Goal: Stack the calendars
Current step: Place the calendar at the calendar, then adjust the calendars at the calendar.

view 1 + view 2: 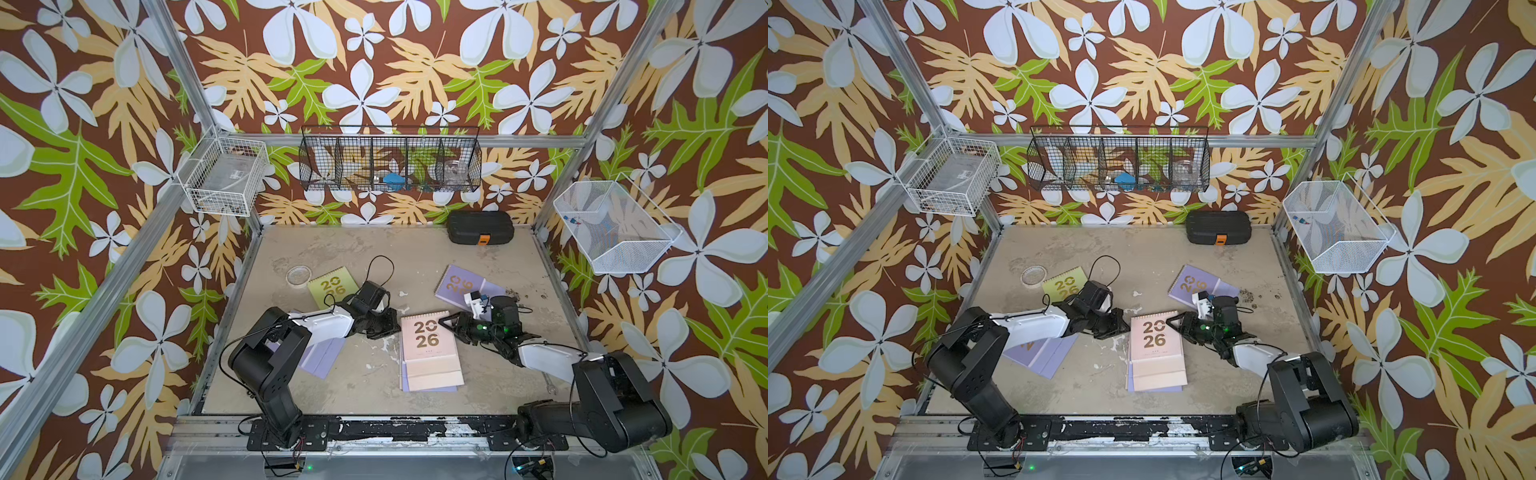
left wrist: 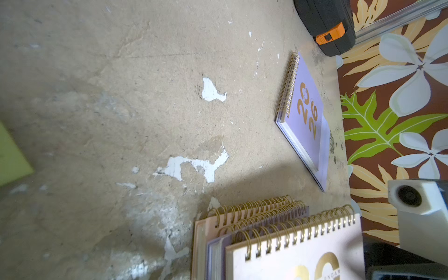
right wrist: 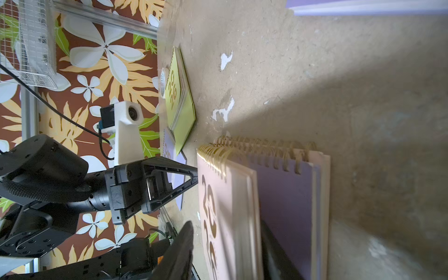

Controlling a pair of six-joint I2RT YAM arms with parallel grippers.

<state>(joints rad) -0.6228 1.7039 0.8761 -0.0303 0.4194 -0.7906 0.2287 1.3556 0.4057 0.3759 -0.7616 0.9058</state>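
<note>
Calendars: six in all, flat on the counter [image 1: 357, 249]. We list them and their neighbours from left to right, as they lie in both top views.

1. Lime green calendar [image 1: 332, 286]: gold "2026" facing up, at the back left, just beside a clear round dish [image 1: 298, 275]. Not stacked.
2. Left lilac calendar [image 1: 322, 357]: front left, partly hidden under the left arm. Not stacked.
3. Left fingers [image 3: 193, 174]: closed on nothing, with their tips pointing at the stack's left edge and just beside it. We cannot tell whether they touch it.
4. Stack [image 1: 430, 353]: three calendars at the centre of the counter. The top pink calendar [image 1: 428, 334] shows its cover. In the wrist views we count a lilac one beneath it and a second pale pink one under that. The spirals lie on the same side and the edges are slightly staggered.
5. Right fingers [image 3: 180, 249]: parted, one over the top pink calendar's right edge and one beneath it. We see a gap between the upper finger and the cover.
6. Right lilac calendar [image 1: 461, 286]: back right, cover up, apart from the stack. Not stacked.
7. Black case [image 1: 480, 227]: orange latch, against the back wall.
</note>
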